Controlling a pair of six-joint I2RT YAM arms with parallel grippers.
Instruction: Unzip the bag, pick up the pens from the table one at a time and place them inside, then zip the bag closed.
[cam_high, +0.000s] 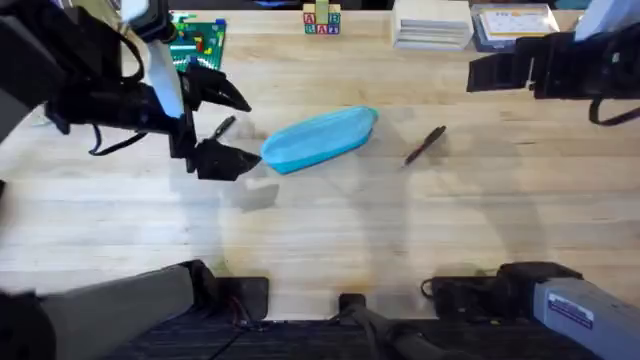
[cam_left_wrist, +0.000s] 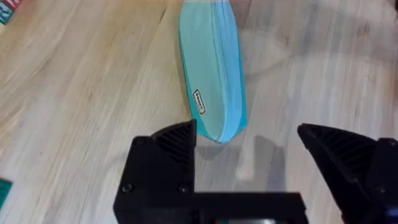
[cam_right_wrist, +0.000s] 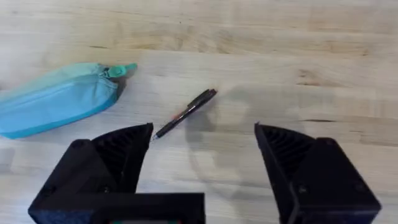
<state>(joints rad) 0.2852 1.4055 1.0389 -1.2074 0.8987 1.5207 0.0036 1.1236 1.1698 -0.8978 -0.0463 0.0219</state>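
Light blue soft fabric pouch (cam_high: 320, 140) lay mid-bench on the pale wooden plank bench (cam_high: 330, 230), zipper closed, its pull at the end facing the right side (cam_right_wrist: 118, 71). One thin black pen (cam_high: 222, 127) lay just left of the pouch, a second black pen (cam_high: 425, 145) to its right, apart. Left tool (cam_high: 222, 128) hovered at the pouch's left end, jaws wide, holding nothing. Right tool (cam_right_wrist: 204, 163) stood wide, empty, off to the right of the right pen. Bare bench lay in front of the pouch.

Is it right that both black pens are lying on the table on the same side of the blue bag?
Not quite. In the overhead view one pen lies on the table left of the bag, and the other pen lies on its right, so they're on opposite sides.
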